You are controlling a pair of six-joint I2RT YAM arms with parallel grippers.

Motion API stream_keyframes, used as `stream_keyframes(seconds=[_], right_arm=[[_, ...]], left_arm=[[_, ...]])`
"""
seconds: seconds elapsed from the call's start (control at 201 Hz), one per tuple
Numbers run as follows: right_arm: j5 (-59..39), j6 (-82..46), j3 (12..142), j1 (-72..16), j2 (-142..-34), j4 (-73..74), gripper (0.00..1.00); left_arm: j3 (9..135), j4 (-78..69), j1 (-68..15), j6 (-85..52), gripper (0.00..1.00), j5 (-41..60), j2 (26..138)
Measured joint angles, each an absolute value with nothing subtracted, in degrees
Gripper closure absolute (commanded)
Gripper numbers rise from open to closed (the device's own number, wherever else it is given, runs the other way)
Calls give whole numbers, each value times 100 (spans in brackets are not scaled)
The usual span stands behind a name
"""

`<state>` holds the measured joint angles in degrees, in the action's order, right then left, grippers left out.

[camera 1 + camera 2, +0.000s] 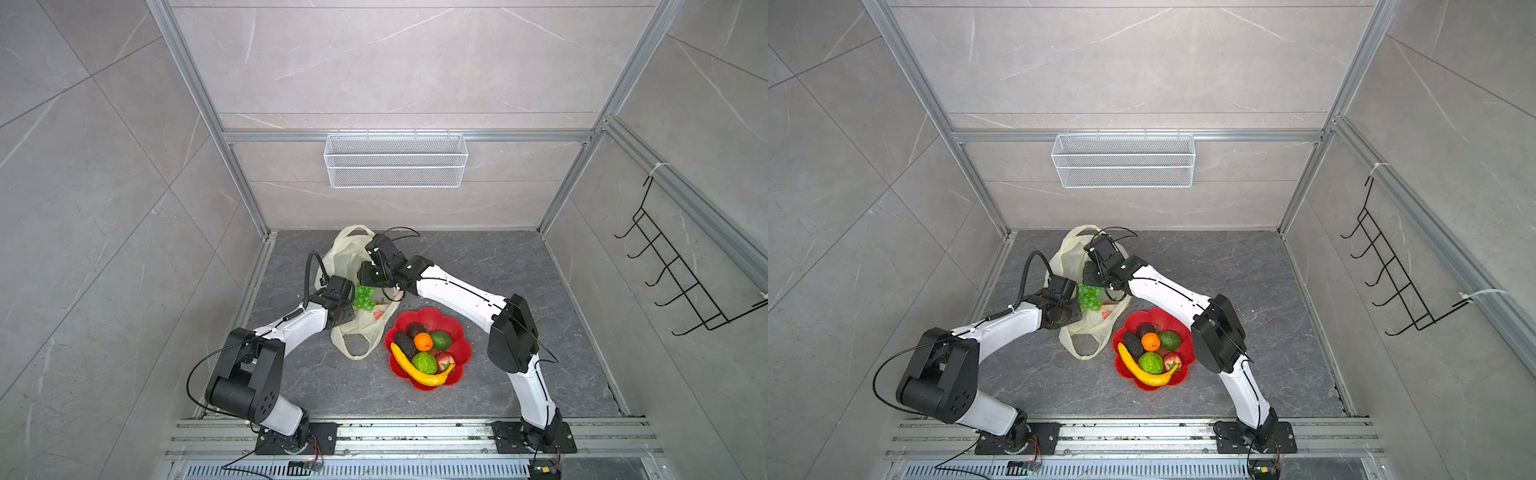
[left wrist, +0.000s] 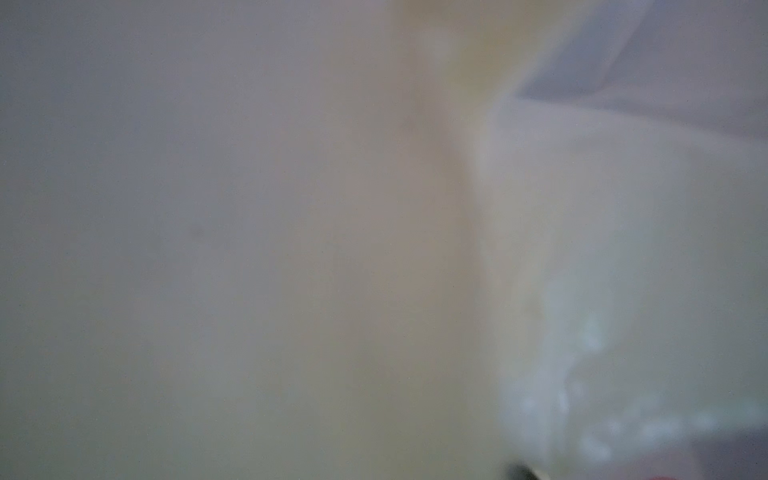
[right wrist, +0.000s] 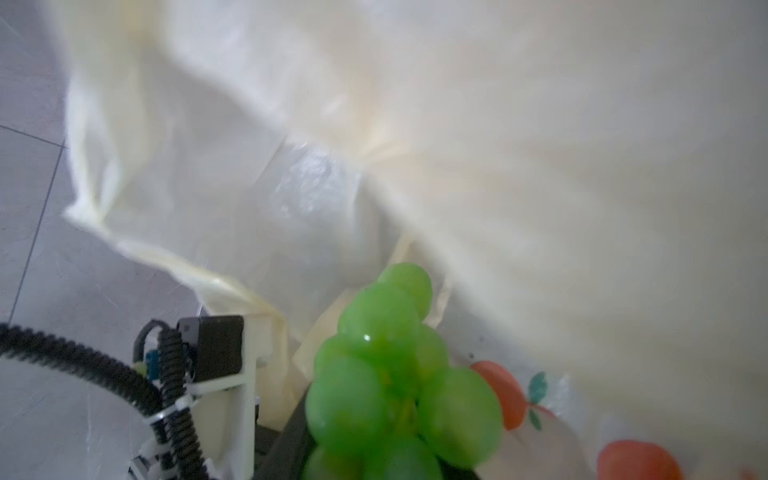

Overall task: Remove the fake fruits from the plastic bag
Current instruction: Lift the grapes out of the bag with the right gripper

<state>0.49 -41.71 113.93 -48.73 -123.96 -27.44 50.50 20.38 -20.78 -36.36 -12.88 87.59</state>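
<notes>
At the plastic bag (image 1: 347,257), right jaws grasp the grape bunch (image 3: 395,374); left jaws' state unclear.

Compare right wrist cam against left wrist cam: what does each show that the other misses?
Right wrist only: the green grape bunch up close, orange fruit prints, and the left arm's wrist with its black cable. Left wrist only: nothing distinct, just blur. Both: the cream plastic bag, filling most of each frame.
</notes>
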Motion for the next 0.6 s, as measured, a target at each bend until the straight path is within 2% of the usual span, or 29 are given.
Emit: stream_keyframes(seconds=[0.324, 0.597], right_arm=[[-23, -3850, 10659, -4893, -12053, -2611, 66], [71, -3328, 9660, -4600, -10759, -2644, 66]], left_arm=[[5221, 2049, -1527, -3610, 58, -1138, 8899], [5022, 1846, -1192, -3439, 58, -1138, 8921]])
